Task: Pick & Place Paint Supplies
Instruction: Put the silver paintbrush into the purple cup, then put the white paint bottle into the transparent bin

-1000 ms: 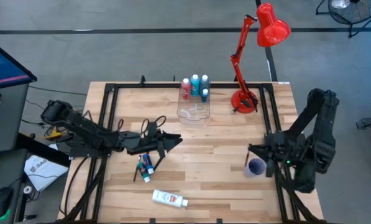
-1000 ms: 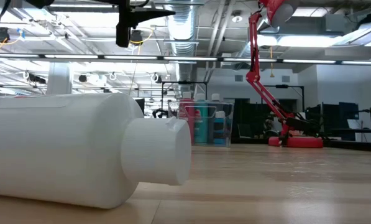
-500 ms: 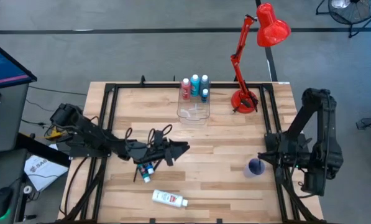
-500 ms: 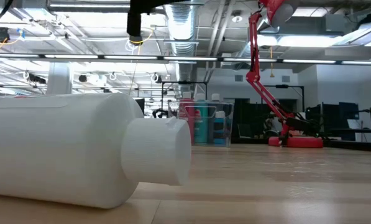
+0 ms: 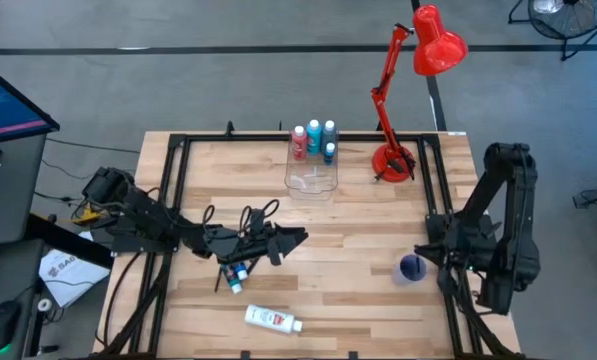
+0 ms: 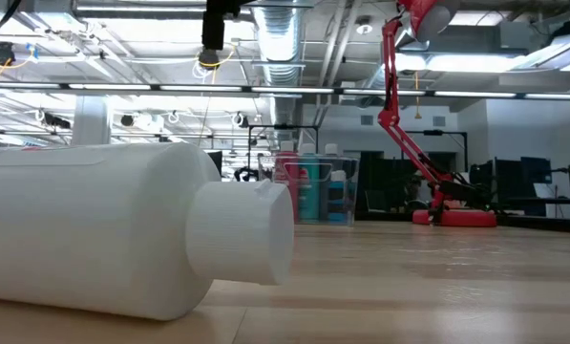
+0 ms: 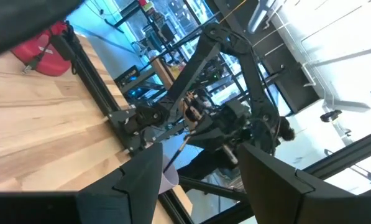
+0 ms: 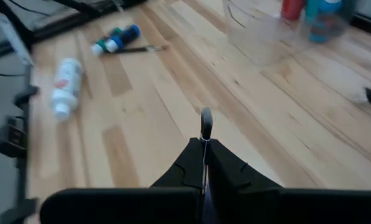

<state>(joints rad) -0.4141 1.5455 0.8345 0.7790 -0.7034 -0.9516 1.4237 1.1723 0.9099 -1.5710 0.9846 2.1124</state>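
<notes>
On the wooden table [image 5: 348,235], left hand [image 5: 296,238] gapes empty; right hand [image 5: 425,248] pinches a paintbrush [image 8: 205,127]

A light wooden slatted table top [image 5: 358,230] carried a black metal frame [image 5: 178,150]. A bright red desk lamp [image 5: 418,70] stood beside a pink-red bottle [image 5: 299,142] and light blue bottles [image 5: 315,135]. A white bottle with red label markings [image 5: 271,320] lay near a small purple cup [image 5: 412,268].

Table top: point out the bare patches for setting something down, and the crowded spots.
Bare wood lies between the clear box and the purple cup, and right of the white bottle. Crowded: the left tool above small bottles, and bottles behind the box.
</notes>
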